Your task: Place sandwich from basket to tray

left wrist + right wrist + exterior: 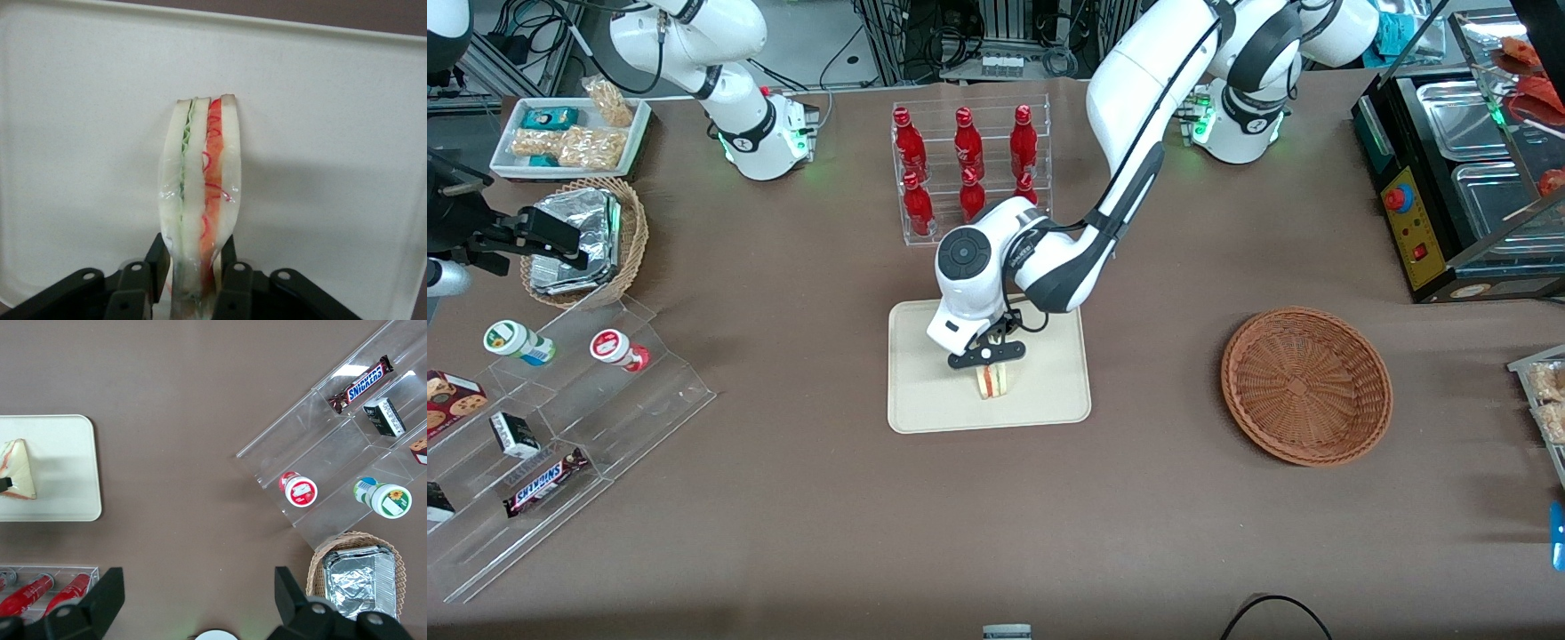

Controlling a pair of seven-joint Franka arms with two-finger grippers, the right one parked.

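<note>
The sandwich point(993, 380), a clear-wrapped wedge with green and red-orange layers, stands on edge on the cream tray point(925, 391), in the middle of the tray. My left gripper point(989, 358) is over the tray and letting go of the sandwich. In the left wrist view the black fingers point(159, 261) are on either side of the narrow end of the sandwich point(200, 180), which rests on the tray point(333, 133). The right wrist view also shows the sandwich point(19, 470) on the tray point(60, 467). The reddish-brown basket point(1305, 385) lies empty toward the working arm's end of the table.
A clear rack of red bottles point(969, 173) stands just farther from the front camera than the tray. A tan basket of foil packets point(587, 240), a stepped acrylic shelf of snacks point(560, 418) and a white dish point(569, 133) lie toward the parked arm's end. A black appliance point(1467, 178) stands past the basket.
</note>
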